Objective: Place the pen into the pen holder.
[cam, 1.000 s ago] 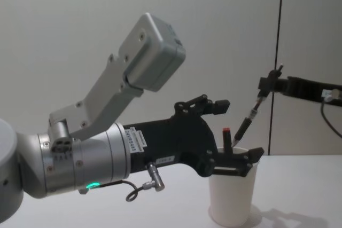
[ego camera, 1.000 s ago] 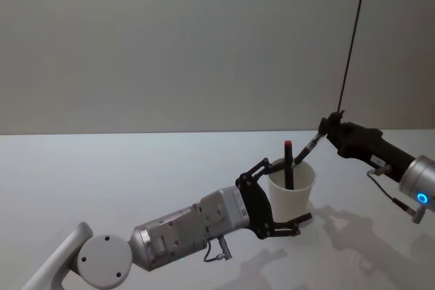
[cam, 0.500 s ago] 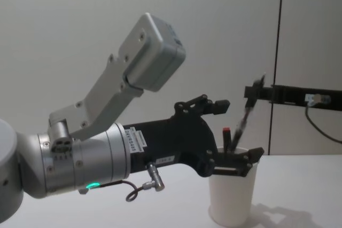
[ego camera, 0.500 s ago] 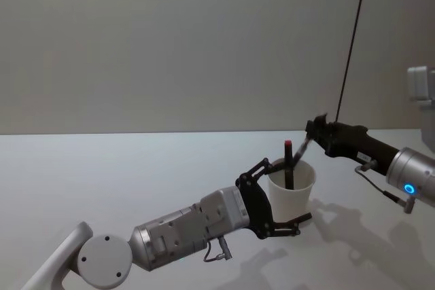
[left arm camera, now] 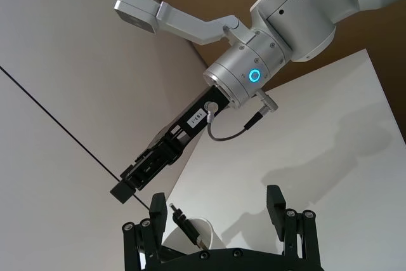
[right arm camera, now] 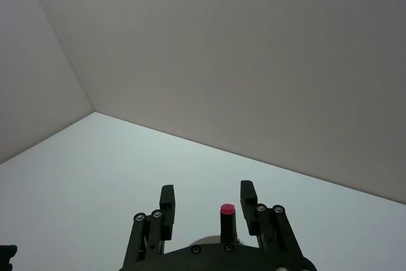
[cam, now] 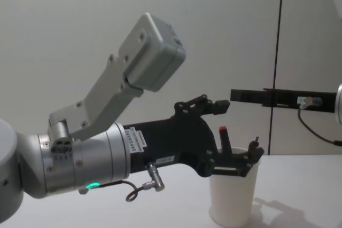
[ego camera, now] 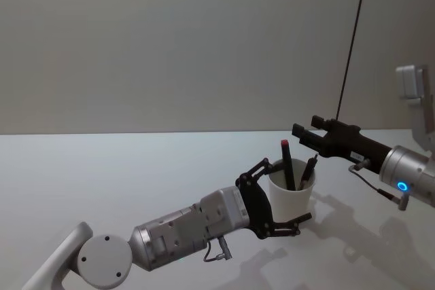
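So the white paper cup sits on the table with the left gripper wrapped around it, fingers spread either side. Two pens stand inside: the dark pen leans on the rim beside a red-capped pen. The right gripper hovers just above, jaws apart and holding nothing.

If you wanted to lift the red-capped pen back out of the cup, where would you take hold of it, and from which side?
Grip the red-capped pen on the shaft just under its cap, coming from above: only that upper part rises past the rim of the paper cup, and the left gripper brackets the cup's sides.
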